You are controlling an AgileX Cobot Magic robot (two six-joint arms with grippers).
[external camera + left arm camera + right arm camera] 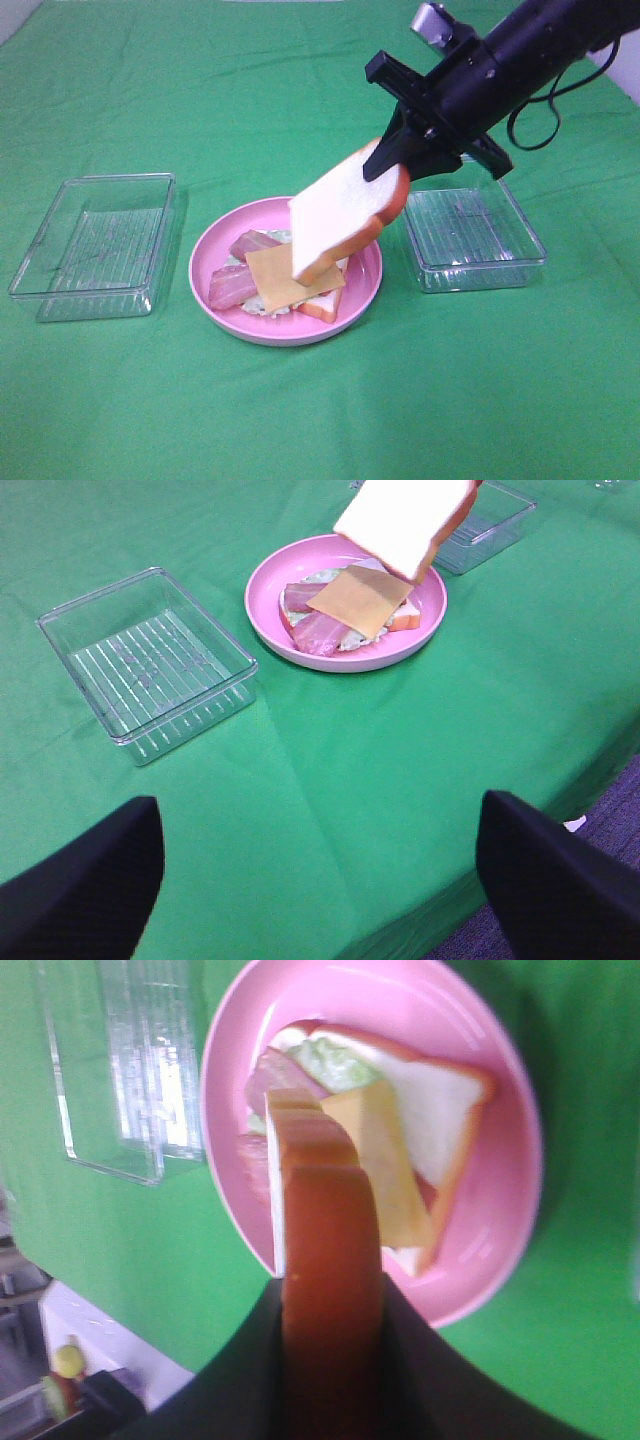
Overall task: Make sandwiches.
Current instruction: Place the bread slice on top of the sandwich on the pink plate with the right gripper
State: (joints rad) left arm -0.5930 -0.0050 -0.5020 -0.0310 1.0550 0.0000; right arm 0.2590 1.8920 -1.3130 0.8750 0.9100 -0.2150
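One bread slice (345,215) hangs tilted above the pink plate (212,255).
Right claw (400,150) is clamped on its crust; left claw (320,880) stands apart; cheese (275,275), bacon (232,285) and lettuce (335,1060) lie on the lower slice (325,305).

Surfaces: mostly plastic on cloth.
Matt green tablecloth (120,400), faintly creased; glossy pink plate (215,300); clear ribbed plastic trays (95,245); matt smooth toy bread slice (340,215); matt black right gripper (420,140).
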